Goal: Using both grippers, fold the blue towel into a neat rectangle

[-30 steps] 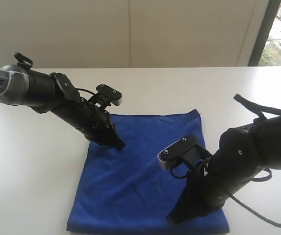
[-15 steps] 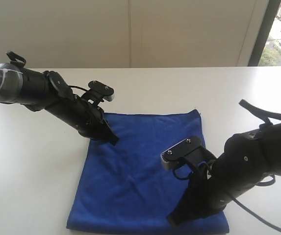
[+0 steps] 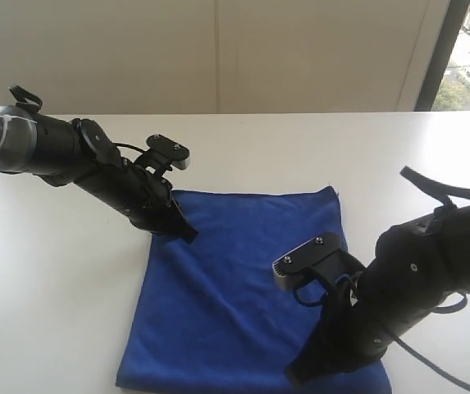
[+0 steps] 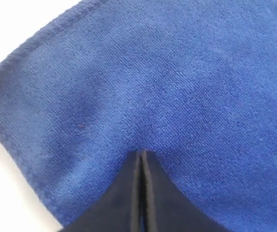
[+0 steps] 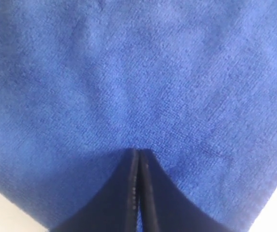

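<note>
Toward the left side of the table, left gripper with jaws pressed together and nothing between them, tip down on the blue towel just inside its far left corner, now nearer that corner than a second ago. Across the middle, towel spread flat and unfolded, nudged slightly rightward near the table's front edge. On the right, right gripper likewise squeezed shut and empty, tip on the towel by its near right corner, slid a touch further out. Looks like smoothing at opposite corners. No fold begun, and no corner liftable until the jaws open.

Left pincer nearer blue towel corner
</note>
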Tool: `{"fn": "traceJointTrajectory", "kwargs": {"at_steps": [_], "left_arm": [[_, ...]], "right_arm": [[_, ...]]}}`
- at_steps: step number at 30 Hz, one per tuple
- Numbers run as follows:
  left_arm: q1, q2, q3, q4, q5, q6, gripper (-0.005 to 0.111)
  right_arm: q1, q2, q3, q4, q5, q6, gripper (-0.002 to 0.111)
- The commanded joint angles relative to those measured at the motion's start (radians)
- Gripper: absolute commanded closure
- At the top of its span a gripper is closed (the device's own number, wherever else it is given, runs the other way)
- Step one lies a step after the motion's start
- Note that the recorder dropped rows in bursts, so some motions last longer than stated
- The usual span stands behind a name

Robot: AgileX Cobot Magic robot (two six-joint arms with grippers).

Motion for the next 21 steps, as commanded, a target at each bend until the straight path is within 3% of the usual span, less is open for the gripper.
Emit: {"fn": "traceJointTrajectory", "kwargs": {"at_steps": [1, 5, 7, 9, 10, 14, 16, 18, 21], "left_arm": [[0.002, -0.06, 0.006, -0.001, 0.019, -0.001, 0.107], [0.002, -0.176, 0.006, 0.006, 0.04, 0.01, 0.107], [0.002, -0.251, 0.006, 0.009, 0.115, 0.01, 0.107], [0.002, -0.295, 0.009, 0.031, 0.273, 0.014, 0.107], [0.0, -0.311, 0.034, 0.051, 0.348, 0.017, 0.107], [-0.002, -0.378, 0.2, 0.051, 0.34, 0.019, 0.107], [-0.007, -0.448, 0.338, 0.014, 0.342, 0.118, 0.107], [-0.028, -0.498, 0.397, -0.024, 0.374, 0.235, 0.107], [-0.058, -0.566, 0.42, -0.059, 0.526, 0.39, 0.107]], "right_arm": [[0.001, 0.024, 0.031, -0.073, 0.123, 0.027, 0.108], [0.001, -0.021, 0.022, -0.071, 0.126, 0.027, 0.108], [0.001, -0.096, -0.005, -0.071, 0.155, 0.027, 0.108], [0.001, -0.191, -0.04, -0.071, 0.149, 0.025, 0.108], [-0.001, -0.246, -0.057, -0.078, 0.132, 0.029, 0.108], [-0.001, -0.277, -0.078, -0.227, 0.161, 0.137, 0.108], [-0.001, -0.277, -0.078, -0.253, 0.19, 0.142, 0.108], [-0.001, -0.286, -0.078, -0.251, 0.174, 0.13, 0.108], [0.001, -0.297, -0.093, -0.222, 0.175, 0.043, 0.108]]}}
